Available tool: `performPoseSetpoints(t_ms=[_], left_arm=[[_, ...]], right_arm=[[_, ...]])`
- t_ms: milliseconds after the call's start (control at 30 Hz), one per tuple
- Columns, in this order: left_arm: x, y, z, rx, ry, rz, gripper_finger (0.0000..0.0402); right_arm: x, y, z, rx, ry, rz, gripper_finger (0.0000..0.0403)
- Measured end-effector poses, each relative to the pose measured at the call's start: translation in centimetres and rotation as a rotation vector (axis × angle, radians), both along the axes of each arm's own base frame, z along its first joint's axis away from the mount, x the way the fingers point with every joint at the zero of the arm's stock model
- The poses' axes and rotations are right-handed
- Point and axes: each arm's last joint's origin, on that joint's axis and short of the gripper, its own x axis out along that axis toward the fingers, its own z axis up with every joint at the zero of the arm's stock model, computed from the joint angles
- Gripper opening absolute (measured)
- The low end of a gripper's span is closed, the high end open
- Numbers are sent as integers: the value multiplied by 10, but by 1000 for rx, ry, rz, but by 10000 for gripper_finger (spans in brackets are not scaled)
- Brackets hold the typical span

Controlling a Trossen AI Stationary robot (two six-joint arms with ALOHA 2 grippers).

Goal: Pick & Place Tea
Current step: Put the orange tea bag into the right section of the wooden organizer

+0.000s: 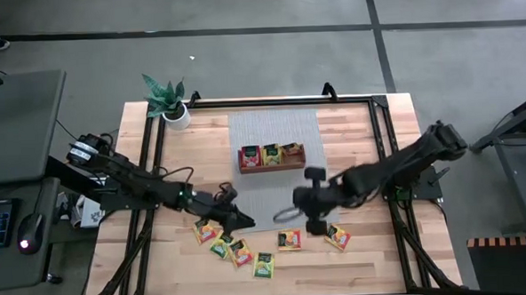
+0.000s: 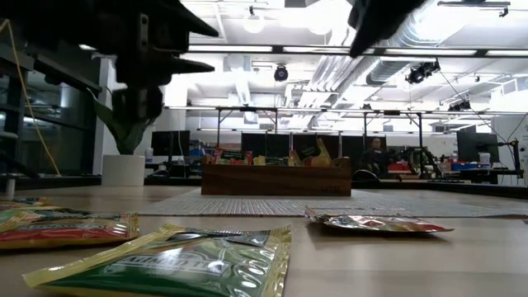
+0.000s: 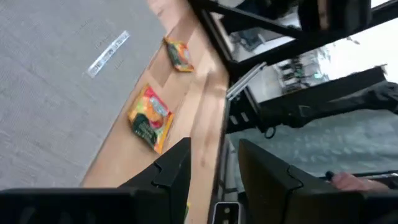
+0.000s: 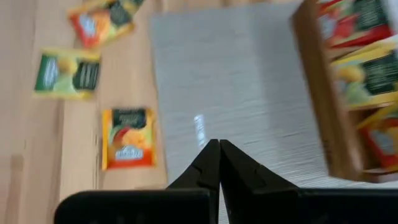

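Pale wooden plank surface [image 1: 353, 161] with a grey woven mat [image 1: 271, 134] laid down its middle. At the mat's far part, a brown three-compartment wooden tray [image 1: 272, 166], holding upright tea packets, red, yellow and green. Near the far left corner, a small green plant in a white pot [image 1: 176, 116].

Loose flat square tea-bag packets on the bare wood at the near side: a cluster of four [image 1: 223, 241] left of centre, just beyond the mat's near left corner, with a green one [image 1: 265, 267] nearest the front edge; an orange-and-red packet [image 1: 290, 241] just off the mat's near edge; another orange-and-red packet [image 1: 339, 238] to its right. All lying flat, none held.

Left gripper [image 1: 246, 221] well above the mat's near left corner, beside the cluster; jaws partly open, with a gap between the fingers [image 3: 174, 171], nothing seen in them.

Right gripper [image 4: 219, 149] above the mat's near edge, between the two separate packets; jaws pressed fully together, tips meeting, holding nothing.

Blurred in the low view: tray far off at centre, green packet closest.
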Motion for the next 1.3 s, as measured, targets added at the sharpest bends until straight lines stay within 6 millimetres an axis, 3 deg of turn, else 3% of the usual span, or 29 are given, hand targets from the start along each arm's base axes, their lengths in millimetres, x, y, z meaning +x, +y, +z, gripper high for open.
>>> performPoseSetpoints(t_ms=[133, 267, 367, 433, 567, 800, 1300], left_arm=[[2, -19, 5, -1, 54, 41, 131], [18, -36, -6, -26, 146, 68, 131], [44, -52, -1, -69, 130, 52, 131], [58, -61, -8, -43, 197, 17, 131], [84, -75, -6, -14, 271, 17, 131], [102, -84, -14, 76, 448, 29, 131], [101, -81, -19, 96, 503, 110, 131]], right_arm=[[5, 29, -25, -12, 50, 46, 1], [5, 54, -39, 5, 46, 75, 1], [-1, 67, -54, 53, -8, 74, 1], [-10, 72, -67, 94, -41, 69, 0], [-25, 76, -89, 149, -66, 53, 0], [-34, 75, -114, 263, -125, 71, 0], [-34, 63, -128, 330, -246, 29, 0]])
